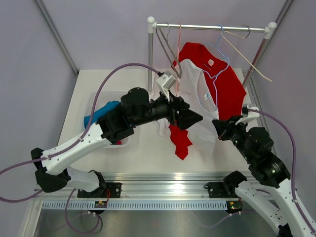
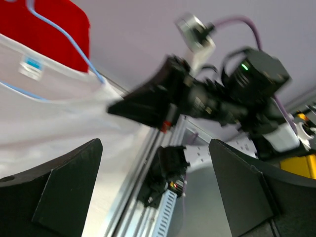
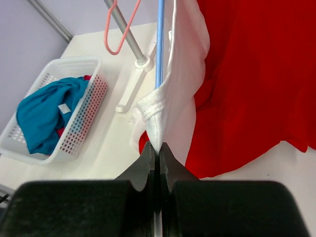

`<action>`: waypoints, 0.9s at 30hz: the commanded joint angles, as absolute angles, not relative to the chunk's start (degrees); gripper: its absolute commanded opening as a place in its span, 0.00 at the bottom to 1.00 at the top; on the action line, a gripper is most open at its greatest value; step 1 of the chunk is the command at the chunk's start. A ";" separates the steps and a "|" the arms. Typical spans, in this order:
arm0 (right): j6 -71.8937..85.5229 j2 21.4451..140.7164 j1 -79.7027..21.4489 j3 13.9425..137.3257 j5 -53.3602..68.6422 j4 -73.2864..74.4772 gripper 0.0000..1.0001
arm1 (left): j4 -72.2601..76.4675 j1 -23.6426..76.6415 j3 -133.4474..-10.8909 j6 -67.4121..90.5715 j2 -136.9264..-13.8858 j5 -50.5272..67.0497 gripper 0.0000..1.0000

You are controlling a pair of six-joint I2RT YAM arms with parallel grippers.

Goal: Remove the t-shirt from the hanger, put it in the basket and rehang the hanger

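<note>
Two shirts hang from the rail (image 1: 212, 27) at the back of the table (image 1: 98, 84): a white shirt (image 1: 197, 98) in front, threaded on a blue hanger (image 3: 159, 44), and a red shirt (image 1: 232, 89) behind it. Whether the red one shares that hanger cannot be told. The white shirt, taken here as the one to remove, is on its hanger, with its lower part draped down toward the table. The right gripper (image 3: 158, 148) has its jaws pressed together on a fold of the white shirt's edge, just below the blue hanger's arm. This is probably to hold the cloth taut so the hanger can be worked out of the neck. The left gripper (image 1: 190, 117) sits at the shirt's other side with its jaws spread wide and nothing between them. Its wrist view looks across the white cloth to the right arm, which suggests it is lining up a second grip, on cloth or hanger. The removal looks early, since the neck is around the hanger. On the left of the table stands a white basket (image 3: 64, 61). In it lies a teal cloth (image 3: 47, 106) with a bit of red beneath, so it is likely where removed clothes go. A pink hanger (image 3: 105, 33) hangs beside the shirts.
</note>
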State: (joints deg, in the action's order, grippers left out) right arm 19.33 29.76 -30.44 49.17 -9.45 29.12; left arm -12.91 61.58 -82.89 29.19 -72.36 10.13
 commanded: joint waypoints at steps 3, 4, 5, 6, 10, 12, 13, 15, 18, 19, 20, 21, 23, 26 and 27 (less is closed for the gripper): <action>22.15 24.53 -31.11 52.72 -5.10 34.36 0.00 | -13.53 61.70 -97.26 26.19 -83.72 2.11 0.95; 22.41 23.56 -31.11 52.91 -3.97 35.06 0.00 | -13.88 61.70 -98.69 26.45 -85.24 2.20 0.95; 22.41 22.95 -31.11 53.08 -3.52 35.42 0.00 | -13.89 61.70 -99.92 26.80 -86.65 2.20 0.95; 22.33 22.50 -31.11 53.52 -2.91 35.68 0.00 | -13.89 61.70 -100.98 27.15 -89.27 2.28 0.95; 21.97 21.97 -31.11 55.28 -0.53 37.87 0.00 | -13.89 61.70 -106.42 28.56 -95.34 1.41 0.95; 21.62 21.62 -31.12 56.42 -0.26 38.67 0.00 | -13.89 61.70 -109.85 28.48 -97.55 1.41 0.95; 21.53 20.93 -31.11 56.86 -0.26 39.19 0.00 | -13.89 61.70 -110.82 28.48 -99.56 1.32 0.95; 21.71 20.22 -31.11 58.00 1.93 39.64 0.00 | -14.06 61.70 -113.37 28.21 -101.33 0.27 0.95; 22.32 19.51 -31.11 59.06 3.78 40.69 0.00 | -14.06 61.70 -116.10 27.78 -103.71 -1.57 0.95; 22.50 19.25 -31.11 59.06 4.74 41.04 0.00 | -13.98 61.70 -116.63 27.86 -104.06 -1.76 0.93; 22.59 19.16 -31.11 58.98 5.18 41.13 0.00 | -13.89 61.70 -117.67 27.86 -104.58 -1.84 0.87; 22.67 19.16 -31.03 58.89 5.45 41.39 0.00 | -13.80 61.70 -118.03 27.69 -104.85 -2.11 0.84; 22.94 18.99 -31.11 58.45 6.06 41.40 0.00 | -13.19 61.70 -118.04 27.60 -104.59 -2.81 0.57; 22.94 18.72 -31.03 58.18 6.33 41.48 0.00 | -11.52 61.70 -115.59 28.12 -102.49 -2.55 0.30; 22.94 18.72 -31.11 58.18 6.42 41.66 0.00 | -10.73 61.70 -112.70 28.39 -100.22 -2.55 0.15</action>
State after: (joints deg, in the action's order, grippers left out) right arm 22.90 19.53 -30.52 56.77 2.92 43.88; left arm -14.24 62.08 -114.41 30.79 -104.86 -0.12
